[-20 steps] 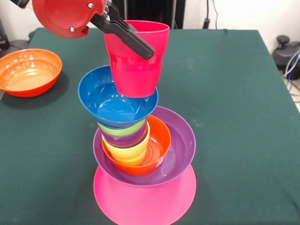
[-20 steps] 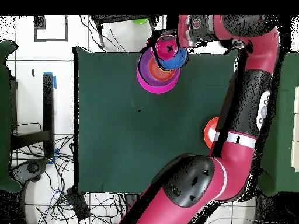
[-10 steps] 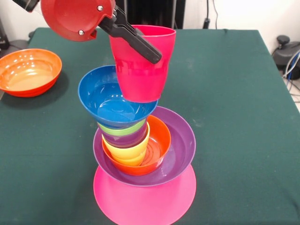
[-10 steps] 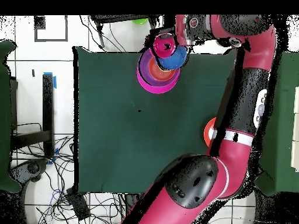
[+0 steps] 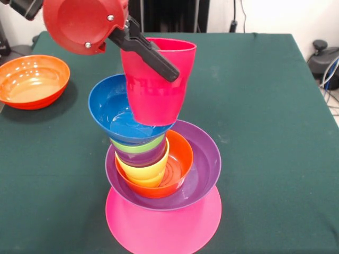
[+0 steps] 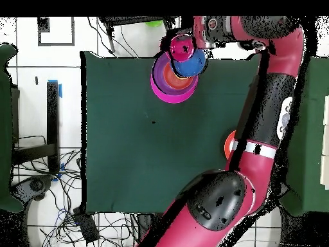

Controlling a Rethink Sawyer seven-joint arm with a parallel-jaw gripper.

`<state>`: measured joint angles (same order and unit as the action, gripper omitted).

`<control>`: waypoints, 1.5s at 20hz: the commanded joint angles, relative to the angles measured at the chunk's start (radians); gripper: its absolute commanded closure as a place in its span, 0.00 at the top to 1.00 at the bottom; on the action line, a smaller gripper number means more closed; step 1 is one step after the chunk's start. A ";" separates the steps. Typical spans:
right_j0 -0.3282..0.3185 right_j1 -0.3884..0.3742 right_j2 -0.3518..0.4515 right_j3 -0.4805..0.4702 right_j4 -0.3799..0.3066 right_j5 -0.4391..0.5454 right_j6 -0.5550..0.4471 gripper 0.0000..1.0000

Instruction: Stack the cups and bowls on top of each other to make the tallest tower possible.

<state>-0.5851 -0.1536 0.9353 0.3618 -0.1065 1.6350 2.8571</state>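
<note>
Above the blue bowl (image 5: 124, 114) at the top of the tower (image 5: 161, 180), the red cup (image 5: 156, 79) hangs mouth up, its long axis leaning slightly off upright, with the gripper (image 5: 151, 53) pinching its rim, one black finger (image 5: 153, 55) down the outside wall. Below the blue bowl, green, purple and yellow cups nest inside a small orange bowl (image 5: 180, 164), which sits in the purple bowl (image 5: 204, 169) on the upturned pink bowl (image 5: 175, 227). Well apart near the table (image 5: 265, 106) edge lies a large orange bowl (image 5: 33, 80), holding nothing.
</note>
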 commanded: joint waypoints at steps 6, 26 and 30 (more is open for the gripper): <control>-0.030 0.007 0.163 -0.039 -0.202 0.140 0.193 0.00; -0.058 0.024 0.327 -0.063 -0.375 0.270 0.228 0.00; -0.064 0.029 0.364 -0.074 -0.422 0.282 0.213 0.00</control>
<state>-0.6469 -0.1311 1.2301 0.3237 -0.4145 1.8060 2.8571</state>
